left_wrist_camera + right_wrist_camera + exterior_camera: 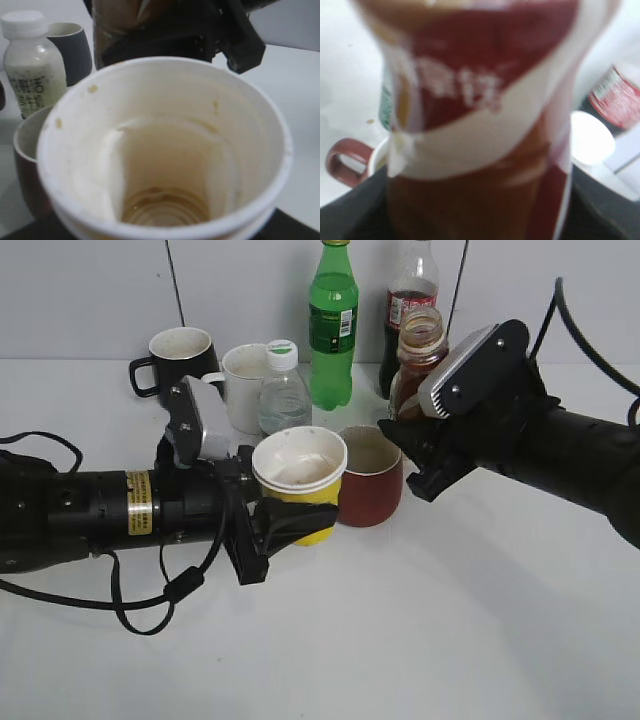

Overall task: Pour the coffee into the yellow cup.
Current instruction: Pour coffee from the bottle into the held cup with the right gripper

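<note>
The black left arm is stretched level from the left, its gripper (290, 520) clamped around a small yellow paper cup (300, 480). The right gripper (415, 435) is closed on a brown glass coffee bottle (418, 355), held upright.

A: How's the light?
B: Bright and even, with soft shadows on the white table (420, 640).
A: Focus?
B: The coffee bottle (480, 125) is badly blurred; the yellow cup (165, 150) softens toward 6 o'clock.

yellow cup (300, 472) white inside, brown coffee bottle (419, 352), dark red mug (369, 476)
</note>
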Robot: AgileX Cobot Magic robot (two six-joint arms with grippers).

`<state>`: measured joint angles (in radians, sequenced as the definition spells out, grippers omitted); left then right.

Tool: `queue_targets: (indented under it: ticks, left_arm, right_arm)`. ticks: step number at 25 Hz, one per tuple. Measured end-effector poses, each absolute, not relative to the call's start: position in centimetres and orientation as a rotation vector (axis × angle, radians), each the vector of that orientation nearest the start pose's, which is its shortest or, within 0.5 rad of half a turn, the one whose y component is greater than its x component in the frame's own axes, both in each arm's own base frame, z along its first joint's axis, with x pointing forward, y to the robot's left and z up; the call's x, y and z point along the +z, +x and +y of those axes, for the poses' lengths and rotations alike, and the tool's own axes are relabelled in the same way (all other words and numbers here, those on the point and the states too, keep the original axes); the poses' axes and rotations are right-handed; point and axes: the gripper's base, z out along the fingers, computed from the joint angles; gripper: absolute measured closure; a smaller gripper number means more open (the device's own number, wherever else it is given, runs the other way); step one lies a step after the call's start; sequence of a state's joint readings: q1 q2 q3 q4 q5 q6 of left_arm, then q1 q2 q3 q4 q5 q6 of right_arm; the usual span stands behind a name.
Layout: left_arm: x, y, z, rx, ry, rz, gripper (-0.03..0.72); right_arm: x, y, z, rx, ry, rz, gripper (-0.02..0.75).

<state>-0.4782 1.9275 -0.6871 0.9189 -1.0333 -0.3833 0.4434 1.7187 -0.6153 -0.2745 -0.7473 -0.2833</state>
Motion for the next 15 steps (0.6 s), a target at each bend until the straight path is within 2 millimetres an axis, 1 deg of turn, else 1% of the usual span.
queue_targets:
  ticks: [3, 7, 15]
  left_arm:
    - [13.0, 25.1, -20.5, -0.919, 1.119, 1.592, 0.289]
    - [12.9, 25.0, -20.6, -0.923, 1.126, 1.599, 0.289]
    - [13.2, 25.4, -20.8, -0.918, 1.127, 1.586, 0.289]
  right_arm:
    - [17.0, 27.7, 15.6, 0.093, -1.027, 1.553, 0.237]
    - [17.4, 28.2, 15.8, -0.007, -1.126, 1.483, 0.237]
    - [19.1, 29.5, 16.4, -0.188, -1.258, 1.293, 0.237]
